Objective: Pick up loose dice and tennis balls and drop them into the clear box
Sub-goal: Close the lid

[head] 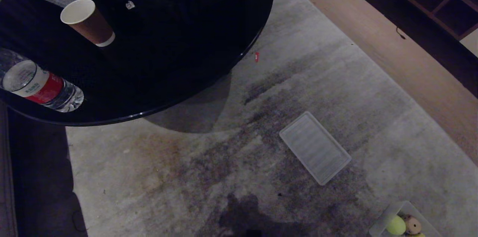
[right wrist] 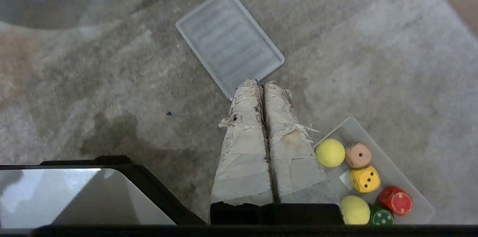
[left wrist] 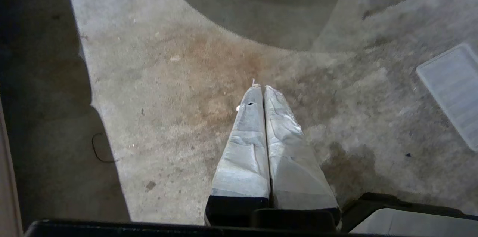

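- The clear box (right wrist: 396, 169) sits on the grey carpet (head: 231, 177), at the lower right corner of the head view, well apart from the round black bench (head: 179, 61).
- Inside the clear box lie two tennis balls (right wrist: 330, 152), a beige die (right wrist: 358, 155), a yellow die (right wrist: 365, 179), a red die (right wrist: 396, 200) and a green die (right wrist: 381, 217). No loose ball or die shows on the carpet in any view, so the gathering looks done or close to it.
- The ribbed lid (head: 314, 148) lies flat on the carpet, apart from the box and between it and the bench.
- The left tool (left wrist: 260, 88) hangs above bare, stained carpet, its two taped fingers pressed together with nothing between them.
- The right tool (right wrist: 260, 82) is likewise pinched closed and empty, pointing down with its tip over the near corner of the lid and the box just beside it.
- Risk: the box lies only partly inside the head view, so a stray piece near it could go unnoticed.
- Risk: if the right tool drops from here it would likely strike the lid or clip the box rim, tipping the balls out to roll across the carpet.
- Risk: the paper cups (head: 87, 22) and the water bottle (head: 41, 87) stand near the bench edge; a careless turn of the base could jolt them.
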Controlling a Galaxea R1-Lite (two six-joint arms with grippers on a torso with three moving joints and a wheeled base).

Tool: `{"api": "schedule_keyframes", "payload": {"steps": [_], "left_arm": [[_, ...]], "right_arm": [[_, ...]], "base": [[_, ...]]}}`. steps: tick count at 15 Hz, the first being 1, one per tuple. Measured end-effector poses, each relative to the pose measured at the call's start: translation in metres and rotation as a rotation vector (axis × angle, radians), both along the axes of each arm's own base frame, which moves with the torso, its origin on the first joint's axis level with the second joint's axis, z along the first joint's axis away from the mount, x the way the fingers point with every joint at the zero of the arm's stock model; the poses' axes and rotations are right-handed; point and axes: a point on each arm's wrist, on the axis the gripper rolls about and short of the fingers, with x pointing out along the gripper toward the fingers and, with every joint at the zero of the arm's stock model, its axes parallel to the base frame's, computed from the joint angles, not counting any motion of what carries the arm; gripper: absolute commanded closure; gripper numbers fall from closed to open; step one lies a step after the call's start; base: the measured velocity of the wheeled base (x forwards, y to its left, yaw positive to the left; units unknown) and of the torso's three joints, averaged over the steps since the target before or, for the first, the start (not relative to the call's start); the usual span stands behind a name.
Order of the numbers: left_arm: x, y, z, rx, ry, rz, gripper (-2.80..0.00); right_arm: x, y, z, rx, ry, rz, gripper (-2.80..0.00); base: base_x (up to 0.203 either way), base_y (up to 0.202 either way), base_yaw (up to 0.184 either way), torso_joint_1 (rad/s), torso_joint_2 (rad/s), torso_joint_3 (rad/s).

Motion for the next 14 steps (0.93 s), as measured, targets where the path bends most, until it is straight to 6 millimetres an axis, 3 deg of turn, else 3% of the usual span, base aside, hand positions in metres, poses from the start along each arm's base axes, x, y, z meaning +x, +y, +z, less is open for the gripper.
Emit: {"api": "schedule_keyframes", "payload": {"steps": [14], "left_arm": [[0.0000, 0.0000, -0.0001, 0.006, 0.001, -0.001, 0.00]], "right_arm": [[0.0000, 0.0000, 0.0000, 0.000, 0.000, 0.000, 0.00]], "base": [[0.000, 0.000, 0.000, 0.003, 0.00, -0.195]]}}
